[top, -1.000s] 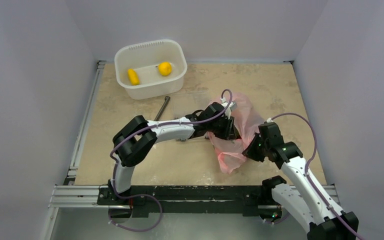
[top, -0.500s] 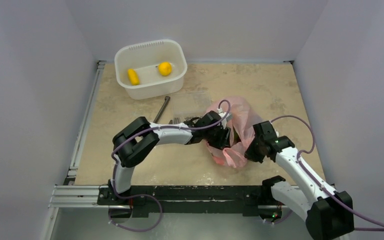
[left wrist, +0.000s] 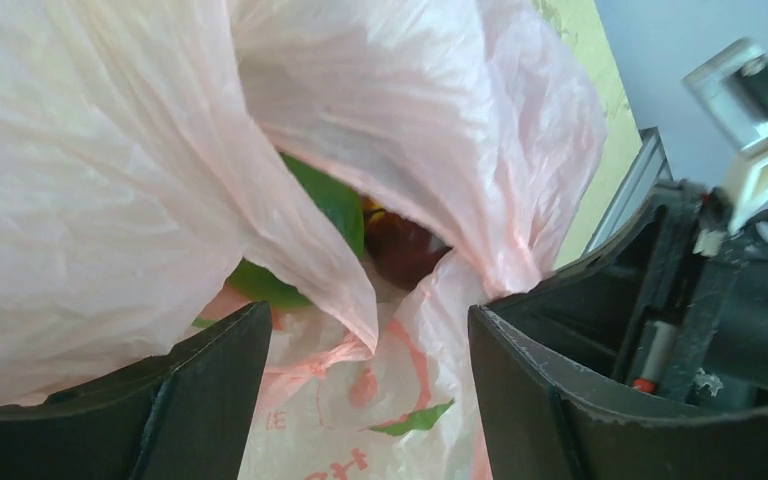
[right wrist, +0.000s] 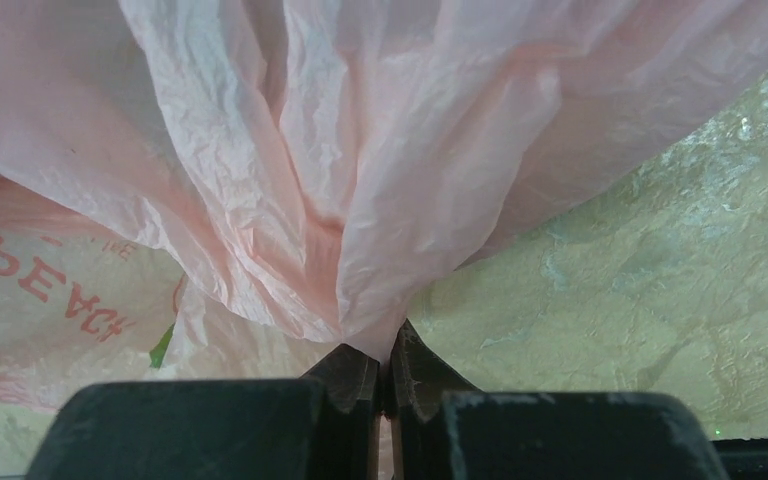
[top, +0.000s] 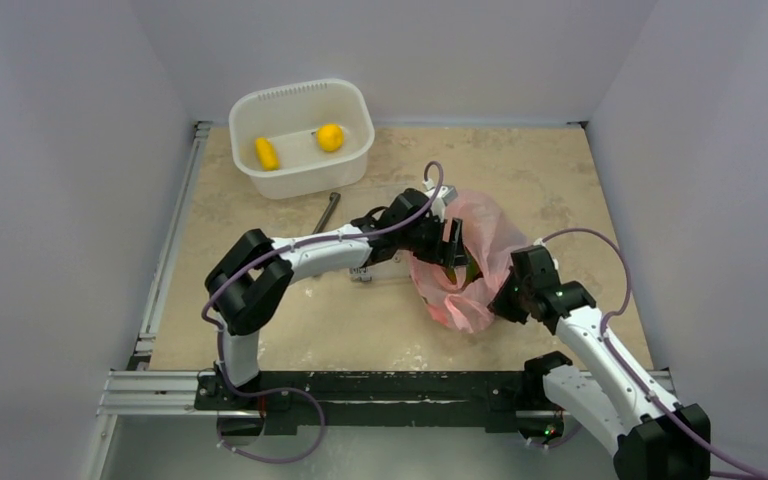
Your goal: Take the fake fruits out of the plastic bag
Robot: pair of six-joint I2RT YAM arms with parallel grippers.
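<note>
Pale grey walls close in a mottled beige table [top: 560,180]. A white tub [top: 300,87] stands at the far left corner with two yellow fruits [top: 267,153] [top: 330,137] lying apart in it. A metal rod [top: 326,213] lies just in front of the tub.

The pink bag [top: 480,225] sits crumpled toward the right edge, about midway between near and far. The right gripper [right wrist: 385,365] has its fingers pressed together on a gathered fold of the film at the bag's near side, which pulls the film taut. The left gripper [left wrist: 365,330] is at the bag's mouth with its fingers spread wide and nothing gripped; a loose flap of film hangs between them.

Inside the opening sit a green fruit [left wrist: 335,205] and a dark red fruit [left wrist: 405,245], touching. So the job looks partly done: two fruits are out and at least these two are left. Whether more are hidden in the bag cannot be told.
</note>
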